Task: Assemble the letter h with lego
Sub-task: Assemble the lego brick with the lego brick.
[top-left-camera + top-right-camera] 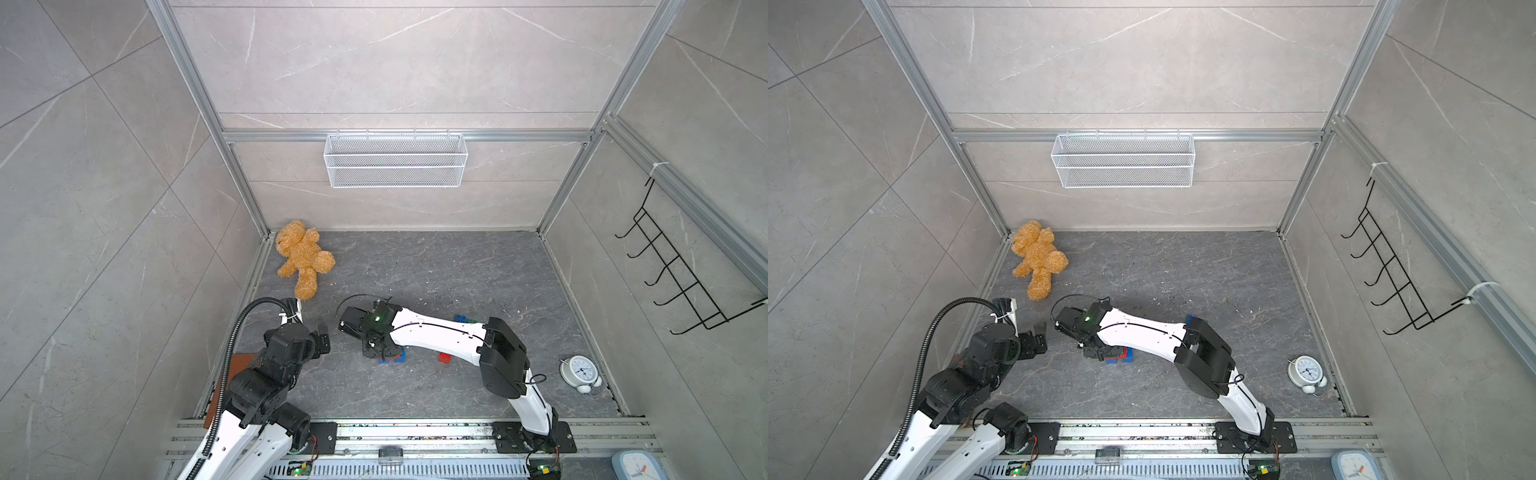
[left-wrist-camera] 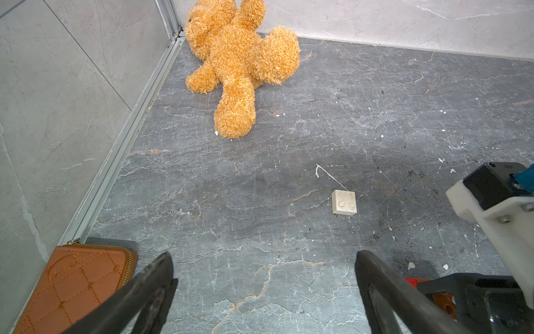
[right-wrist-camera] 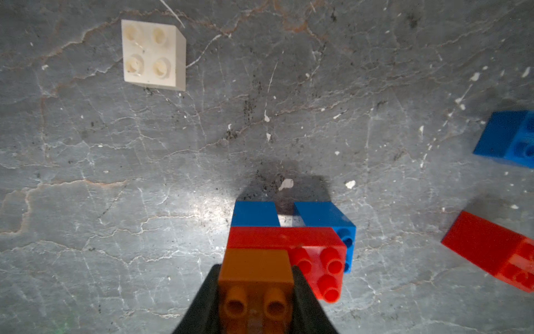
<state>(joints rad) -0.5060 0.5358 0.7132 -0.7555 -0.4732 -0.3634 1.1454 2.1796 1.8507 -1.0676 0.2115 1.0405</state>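
Observation:
My right gripper [image 3: 255,270] is shut on a brown brick [image 3: 255,258]. This brick sits on one end of a long red brick [image 3: 289,238], which spans two blue bricks [image 3: 252,214] standing side by side with a gap between them. In a top view this stack [image 1: 392,359] is mostly hidden under the right wrist. A white brick [image 3: 150,52] lies loose, also seen from the left wrist [image 2: 344,202]. A loose blue brick [image 3: 508,138] and a loose red brick [image 3: 488,248] lie apart. My left gripper [image 2: 264,256] hangs open over bare floor, holding nothing.
A tan teddy bear [image 1: 303,257] lies in the far left corner. A brown wallet [image 2: 78,283] rests by the left wall. An alarm clock [image 1: 579,372] stands at the right. More bricks, blue and green [image 1: 463,319], sit behind the right arm. A wire basket [image 1: 395,160] hangs on the back wall.

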